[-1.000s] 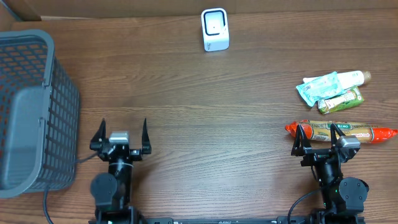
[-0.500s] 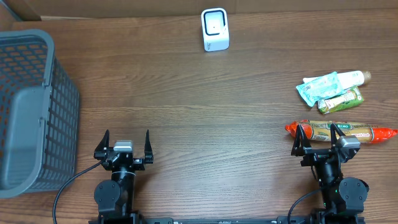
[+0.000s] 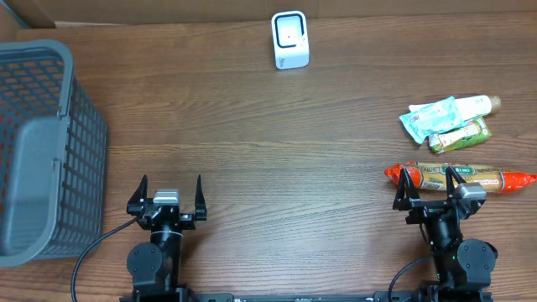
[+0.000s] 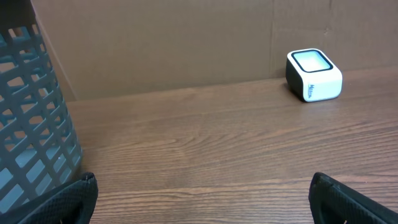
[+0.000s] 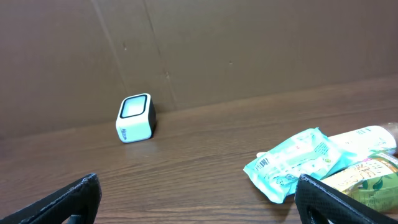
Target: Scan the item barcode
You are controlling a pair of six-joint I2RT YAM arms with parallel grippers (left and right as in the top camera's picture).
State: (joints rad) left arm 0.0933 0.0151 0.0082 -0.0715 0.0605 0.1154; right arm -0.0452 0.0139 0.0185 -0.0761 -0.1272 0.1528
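Bench (image 3: 277,143): wooden; everything below is carried on it.
Basket (image 3: 84,143): grey mesh, set at the left edge, well apart from the items.
Left hand (image 3: 170,179): near side, left of centre; fingers spread wide, nothing held.
Right hand (image 3: 426,173): near right; fingers spread wide, nothing held. Its tips are seen at the red pack (image 3: 482,178).
Scanner (image 3: 290,39): small white box, far centre.
Teal pouch (image 3: 428,120): just beyond the red pack.
Risk: the rounded red pack could be rolled or squeezed out of a grip. No barcode can be made out, so it might be shown facing away and go unread.
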